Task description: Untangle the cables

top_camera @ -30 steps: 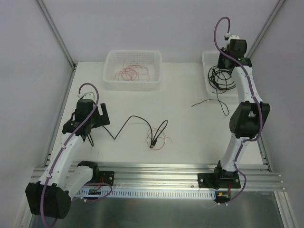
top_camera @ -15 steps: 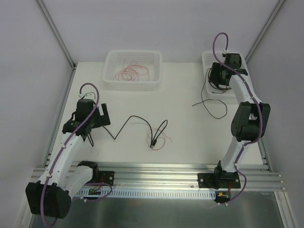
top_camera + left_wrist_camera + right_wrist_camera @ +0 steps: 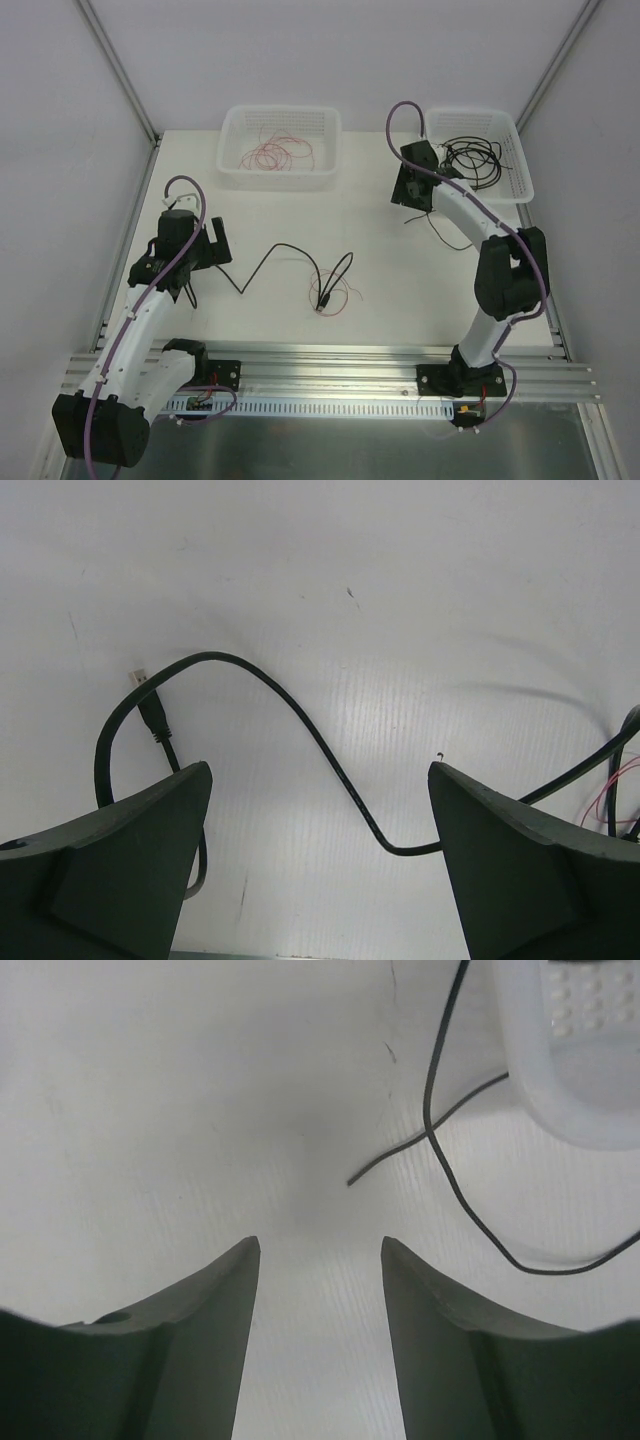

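Best to lower the left gripper (image 3: 320, 780), jaws wide and empty, onto the black cable (image 3: 300, 715) crossing beneath it, near the plug (image 3: 150, 708) at 10 o'clock. Then draw it slowly clear of the red wire (image 3: 340, 298). The right gripper (image 3: 320, 1245), part-open and empty, has that wire at 7 o'clock from above.

Desk (image 3: 400, 300) is showing smooth matt white with faint scuffs, and the rail (image 3: 330, 365) at its near edge is looking like brushed bare metal. Left basket (image 3: 280, 182) and right basket (image 3: 515, 160) are reading as milky perforated plastic with a slight gloss. Black cable (image 3: 320, 745) is wearing a smooth, semi-matt rubbery sheath, red-pink wires (image 3: 275, 153) are looking thin and shiny, and left pincer (image 3: 320, 772) and right pincer (image 3: 320, 1245) are showing dark matt plastic.
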Motion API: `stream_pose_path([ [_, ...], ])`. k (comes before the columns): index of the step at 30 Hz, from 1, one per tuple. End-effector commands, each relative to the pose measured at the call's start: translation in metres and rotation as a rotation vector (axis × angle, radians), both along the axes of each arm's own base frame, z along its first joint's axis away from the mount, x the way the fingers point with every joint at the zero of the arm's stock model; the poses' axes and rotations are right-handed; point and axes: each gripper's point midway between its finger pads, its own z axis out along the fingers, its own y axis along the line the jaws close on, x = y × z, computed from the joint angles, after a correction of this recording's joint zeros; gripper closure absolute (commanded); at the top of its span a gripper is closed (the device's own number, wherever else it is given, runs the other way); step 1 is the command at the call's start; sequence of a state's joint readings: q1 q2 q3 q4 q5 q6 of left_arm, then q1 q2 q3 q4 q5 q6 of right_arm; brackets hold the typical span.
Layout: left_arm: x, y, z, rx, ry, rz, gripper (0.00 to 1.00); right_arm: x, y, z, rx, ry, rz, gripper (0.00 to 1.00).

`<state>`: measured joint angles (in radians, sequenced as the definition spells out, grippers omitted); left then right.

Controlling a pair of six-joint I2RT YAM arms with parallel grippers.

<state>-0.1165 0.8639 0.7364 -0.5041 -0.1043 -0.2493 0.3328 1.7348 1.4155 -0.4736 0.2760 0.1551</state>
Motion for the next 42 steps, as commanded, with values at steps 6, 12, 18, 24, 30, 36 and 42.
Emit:
stream_pose_path([
  [6,0.002,-0.004,0.005,-0.020,-0.033,-0.016,0.09,0.006,-0.011,-0.058,0.031,0.090,-0.340,0.51],
  [12,0.002,-0.005,0.006,-0.025,-0.035,-0.022,0.09,0.006,-0.020,-0.081,-0.004,0.126,-0.445,0.56],
  [18,0.001,-0.006,0.006,-0.029,-0.036,-0.025,0.09,0.006,-0.028,-0.098,0.004,0.150,-0.504,0.60],
  [24,0.001,-0.007,0.006,-0.032,-0.036,-0.030,0.09,0.007,-0.035,-0.107,0.012,0.153,-0.541,0.60],
  [30,0.001,-0.007,0.006,-0.034,-0.036,-0.030,0.09,0.010,-0.035,-0.107,0.019,0.168,-0.542,0.60],
  [36,0.002,-0.008,0.006,-0.037,-0.035,-0.032,0.09,0.017,-0.035,-0.091,0.054,0.098,-0.545,0.61],
  [42,0.001,-0.008,0.006,-0.039,-0.037,-0.035,0.09,0.023,-0.041,-0.078,0.050,0.056,-0.587,0.58],
])
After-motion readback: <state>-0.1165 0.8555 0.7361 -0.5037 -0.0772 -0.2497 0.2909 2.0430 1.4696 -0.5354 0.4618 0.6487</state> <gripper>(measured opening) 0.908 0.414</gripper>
